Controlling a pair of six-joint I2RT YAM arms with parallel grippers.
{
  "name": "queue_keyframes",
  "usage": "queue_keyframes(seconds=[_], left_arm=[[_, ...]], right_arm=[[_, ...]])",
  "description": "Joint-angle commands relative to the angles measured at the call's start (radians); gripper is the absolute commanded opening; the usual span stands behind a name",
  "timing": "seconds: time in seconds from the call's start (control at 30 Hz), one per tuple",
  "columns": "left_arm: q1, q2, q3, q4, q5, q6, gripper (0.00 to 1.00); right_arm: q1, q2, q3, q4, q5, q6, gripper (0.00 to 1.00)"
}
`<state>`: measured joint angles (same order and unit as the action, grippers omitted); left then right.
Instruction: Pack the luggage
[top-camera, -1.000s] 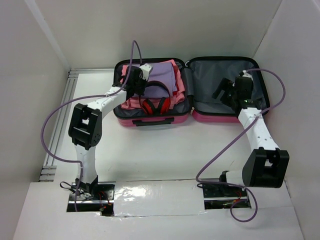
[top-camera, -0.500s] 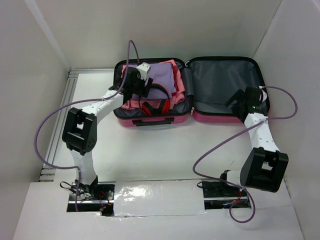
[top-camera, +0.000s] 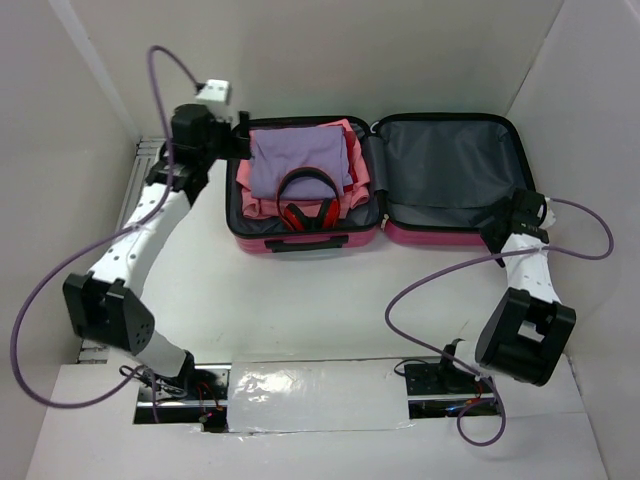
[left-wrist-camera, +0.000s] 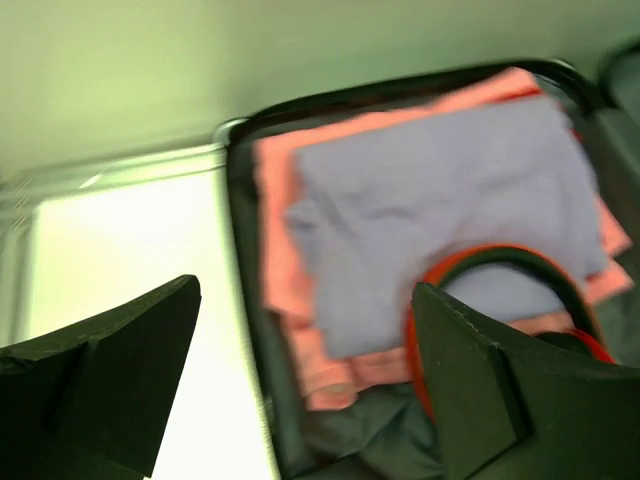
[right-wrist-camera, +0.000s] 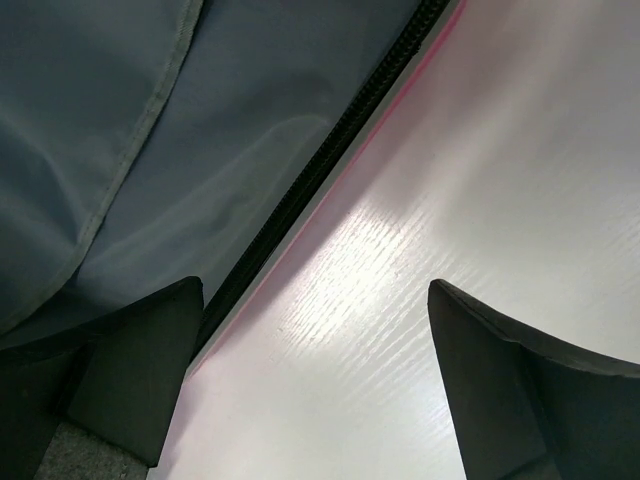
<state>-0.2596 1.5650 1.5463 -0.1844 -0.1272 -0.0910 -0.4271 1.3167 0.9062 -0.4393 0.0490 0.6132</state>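
The luggage (top-camera: 440, 170) lies open flat at the back of the table, pink shell down and grey lining up. Its left half holds folded pink clothes (top-camera: 262, 205), a lavender garment (top-camera: 300, 160) and red-and-black headphones (top-camera: 308, 205) on top. My left gripper (top-camera: 241, 140) hangs open and empty above the case's back-left corner. The left wrist view looks down between its fingers (left-wrist-camera: 480, 390) on the lavender garment (left-wrist-camera: 440, 190) and the headphone band (left-wrist-camera: 500, 258). My right gripper (top-camera: 497, 232) is open and empty at the front-right edge of the bare half, over the zipper (right-wrist-camera: 320, 170) and table (right-wrist-camera: 480, 200).
White walls close in the table at the back and both sides. A metal rail (top-camera: 125, 230) runs along the left edge. Purple cables loop from both arms. The case's black handle (top-camera: 305, 243) faces the arms' bases.
My left gripper has opened, let go of the headphones and pulled up and left to the case's back corner. My right gripper has drawn back out of the right half to its front-right edge.
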Motion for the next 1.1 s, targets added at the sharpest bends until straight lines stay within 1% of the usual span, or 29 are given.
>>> queue_keyframes(seconds=[0.0, 0.07, 0.17, 0.23, 0.3, 0.43, 0.53, 0.57, 0.63, 0.67, 0.8, 0.83, 0.87, 0.97, 1.03, 1.07], left_arm=[[0.098, -0.074, -0.081, -0.017, -0.002, -0.085, 1.00], [0.144, -0.114, -0.109, -0.017, -0.006, -0.096, 1.00], [0.158, -0.138, -0.132, -0.030, -0.090, -0.096, 1.00], [0.168, -0.148, -0.143, -0.046, -0.121, -0.096, 1.00], [0.198, -0.148, -0.143, -0.073, -0.130, -0.111, 1.00], [0.240, -0.114, -0.170, -0.128, -0.146, -0.158, 0.98], [0.261, -0.076, -0.180, -0.139, -0.146, -0.205, 0.98], [0.261, -0.042, -0.169, -0.148, -0.137, -0.219, 0.98], [0.270, -0.008, -0.169, -0.148, -0.105, -0.251, 0.97], [0.279, 0.022, -0.169, -0.148, -0.086, -0.262, 0.97], [0.280, 0.069, -0.178, -0.129, -0.049, -0.262, 0.95], [0.280, 0.078, -0.178, -0.128, -0.037, -0.271, 0.95], [0.280, 0.093, -0.187, -0.115, -0.037, -0.280, 0.95], [0.280, 0.131, -0.187, -0.115, -0.037, -0.289, 0.95], [0.280, 0.153, -0.187, -0.115, -0.037, -0.299, 0.95], [0.280, 0.171, -0.178, -0.115, -0.037, -0.309, 0.95]], right_arm=[[-0.010, 0.029, 0.022, 0.053, 0.015, 0.017, 1.00], [-0.021, 0.061, 0.033, 0.062, 0.028, 0.017, 1.00], [-0.021, 0.084, 0.033, 0.089, 0.048, 0.017, 1.00], [-0.030, 0.099, 0.022, 0.123, 0.048, 0.017, 0.99], [-0.030, 0.127, 0.022, 0.148, 0.057, 0.017, 0.93], [-0.030, 0.182, 0.080, 0.148, 0.092, 0.017, 0.90], [-0.030, 0.216, 0.114, 0.148, 0.103, 0.008, 0.82], [-0.030, 0.216, 0.114, 0.148, 0.103, 0.008, 0.76], [-0.030, 0.227, 0.114, 0.184, 0.103, 0.008, 0.69], [-0.030, 0.237, 0.114, 0.194, 0.113, 0.008, 0.56], [-0.030, 0.263, 0.132, 0.186, 0.139, -0.001, 0.26], [-0.030, 0.277, 0.141, 0.177, 0.140, -0.001, 0.10], [-0.030, 0.277, 0.151, 0.162, 0.140, -0.001, 0.01], [-0.030, 0.268, 0.161, 0.162, 0.150, -0.013, 0.00], [-0.007, 0.225, 0.171, 0.162, 0.161, -0.023, 0.00], [0.026, 0.207, 0.180, 0.162, 0.173, -0.038, 0.00]])
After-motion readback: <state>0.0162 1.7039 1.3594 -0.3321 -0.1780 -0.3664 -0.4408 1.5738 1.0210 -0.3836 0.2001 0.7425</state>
